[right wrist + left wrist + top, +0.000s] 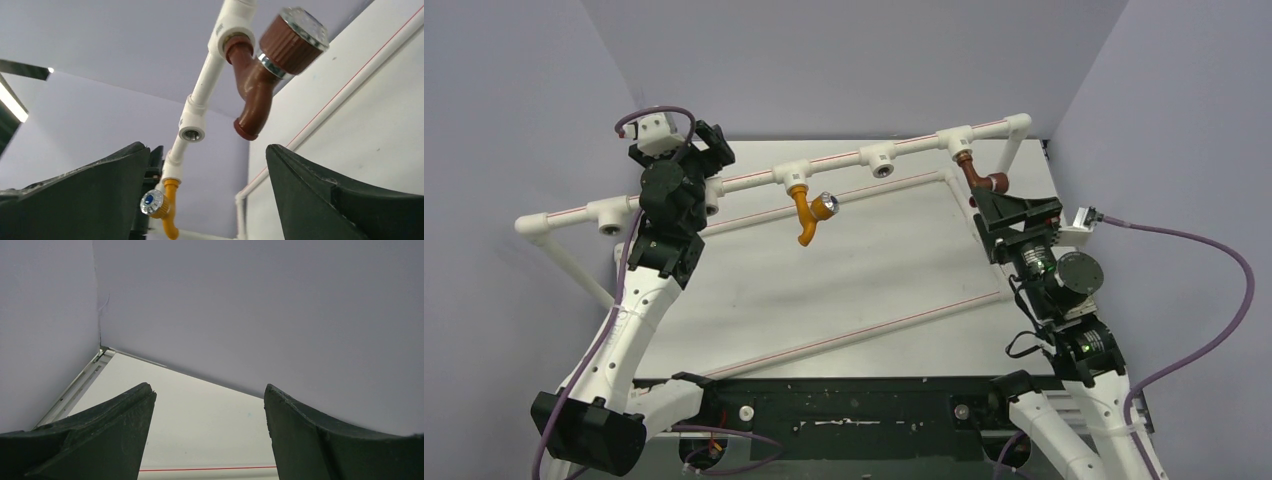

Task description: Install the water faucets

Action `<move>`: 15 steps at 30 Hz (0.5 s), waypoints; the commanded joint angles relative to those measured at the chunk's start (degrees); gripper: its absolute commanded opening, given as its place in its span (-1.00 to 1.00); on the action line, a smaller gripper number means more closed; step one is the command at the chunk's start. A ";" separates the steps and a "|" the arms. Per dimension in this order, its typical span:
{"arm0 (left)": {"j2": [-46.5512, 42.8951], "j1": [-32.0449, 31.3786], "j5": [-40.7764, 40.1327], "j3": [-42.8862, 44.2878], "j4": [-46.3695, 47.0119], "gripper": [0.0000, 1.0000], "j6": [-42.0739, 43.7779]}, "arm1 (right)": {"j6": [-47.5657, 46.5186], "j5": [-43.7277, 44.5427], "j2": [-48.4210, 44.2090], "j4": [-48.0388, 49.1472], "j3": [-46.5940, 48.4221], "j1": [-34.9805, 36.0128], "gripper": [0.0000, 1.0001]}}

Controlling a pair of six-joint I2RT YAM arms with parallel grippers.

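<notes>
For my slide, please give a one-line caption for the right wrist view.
Open right gripper facing the red-brown faucet fitted in the white pipe, orange faucet farther along.

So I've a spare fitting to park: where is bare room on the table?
The white tabletop is bare mid-board, between the orange-yellow plastic faucet and the low red-striped white pipe on the near side. Crowded: the raised pipe rail, with the red-brown faucet by the right gripper.
</notes>
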 commanded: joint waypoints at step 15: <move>3.10 -0.68 0.56 -4.61 -15.69 0.55 0.30 | -64.24 -1.47 4.15 -14.80 18.27 -0.05 0.73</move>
